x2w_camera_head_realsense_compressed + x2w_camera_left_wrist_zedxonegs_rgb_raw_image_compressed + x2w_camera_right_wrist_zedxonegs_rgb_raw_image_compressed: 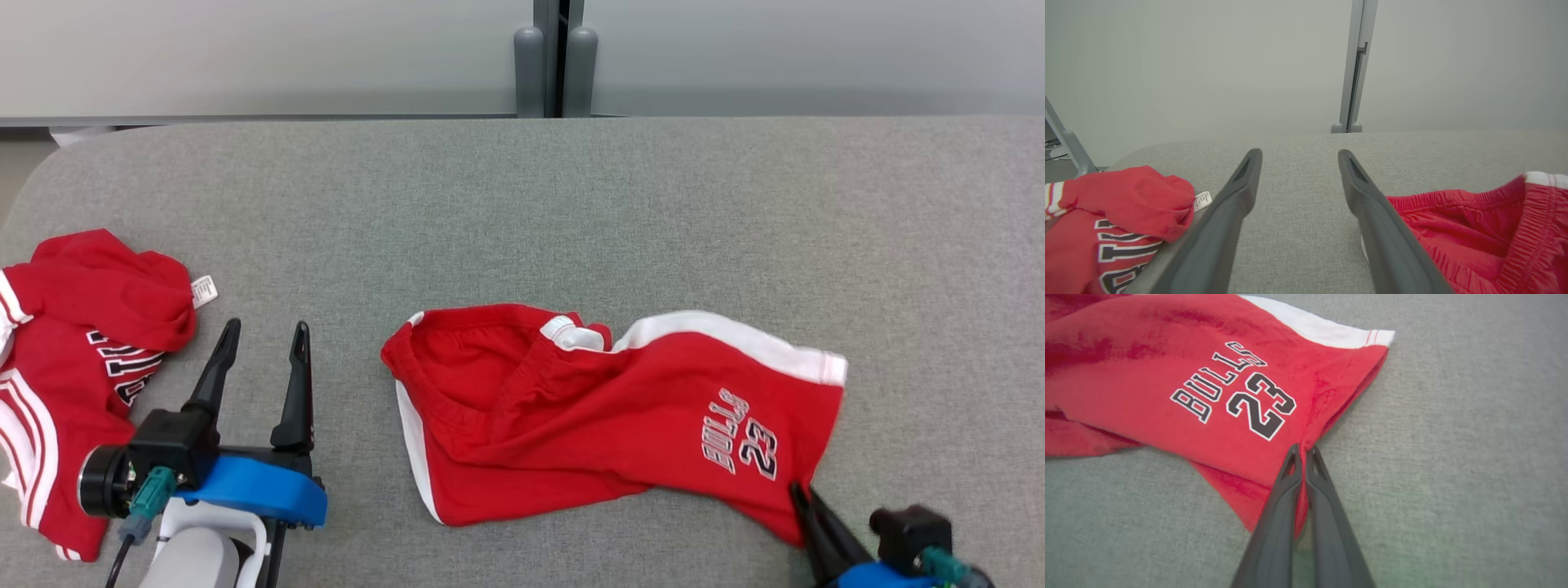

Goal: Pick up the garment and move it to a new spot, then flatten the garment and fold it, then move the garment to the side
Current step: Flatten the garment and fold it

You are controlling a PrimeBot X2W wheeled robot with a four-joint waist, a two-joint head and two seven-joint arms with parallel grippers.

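The garment is a pair of red shorts with white side stripes and "BULLS 23" lettering, lying crumpled across the middle of the grey table. My right gripper is shut on the garment at its lower right hem corner, as the right wrist view shows with my right gripper pinching the red cloth. My left gripper stands open over bare table to the left of the shorts, holding nothing. Beside my left gripper in the left wrist view, the waistband of the garment lies to the right.
A second red garment with white stripes and black lettering lies bunched at the table's left edge, also seen as the red garment in the left wrist view. A grey partition wall with a post stands behind the table.
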